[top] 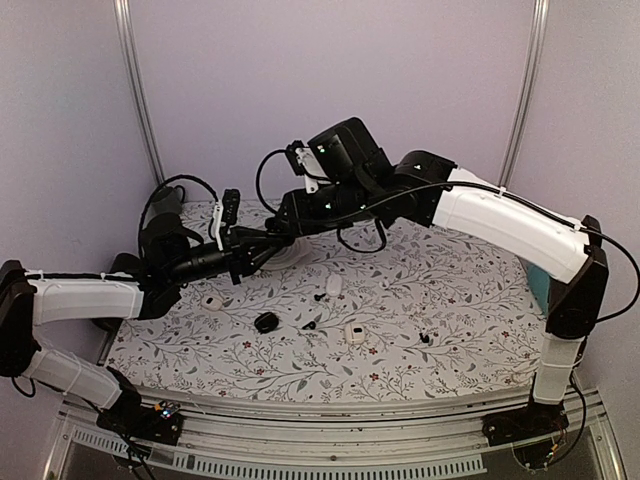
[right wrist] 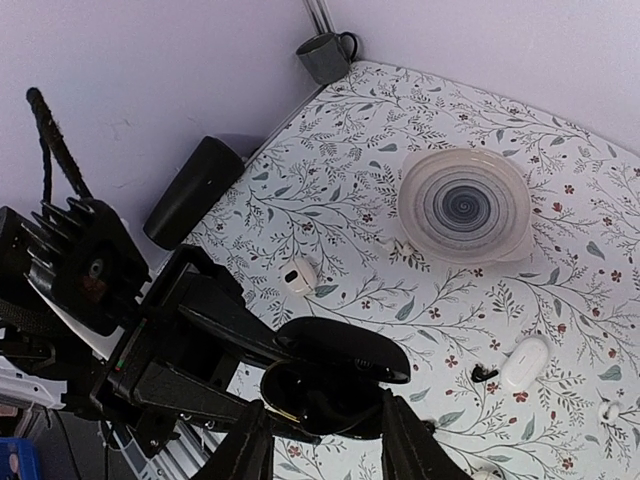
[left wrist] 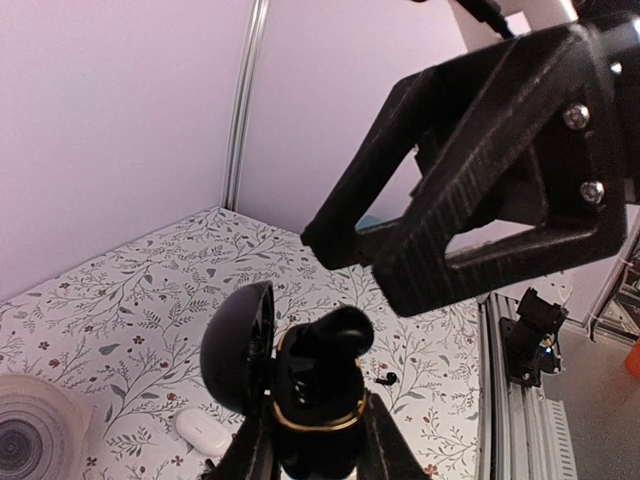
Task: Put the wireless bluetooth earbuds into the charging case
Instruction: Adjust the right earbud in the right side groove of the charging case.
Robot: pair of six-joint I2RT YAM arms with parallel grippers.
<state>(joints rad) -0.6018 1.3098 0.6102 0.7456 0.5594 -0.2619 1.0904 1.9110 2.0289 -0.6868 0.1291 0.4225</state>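
Observation:
My left gripper (left wrist: 315,450) is shut on the black charging case (left wrist: 315,420), which has a gold rim and its lid (left wrist: 238,345) swung open. One glossy black earbud (left wrist: 335,335) stands in the case's mouth, poking above the rim. My right gripper (left wrist: 365,262) hovers just above it with its jaws apart and nothing between them. In the right wrist view, the right gripper (right wrist: 325,440) has a finger on each side of the open case (right wrist: 340,385). Another earbud (left wrist: 388,379) lies loose on the table; it also shows from the right wrist as an earbud (right wrist: 485,373).
A pale ribbed bowl (right wrist: 465,205) sits beneath the arms. Small white cases (right wrist: 300,277) (right wrist: 525,362) lie on the floral table. There is a dark mug (right wrist: 325,55) at the far corner and a black cylinder (right wrist: 192,190) near the wall. More loose earbuds (top: 320,297) (top: 428,340) and a black case (top: 266,322) lie at the front.

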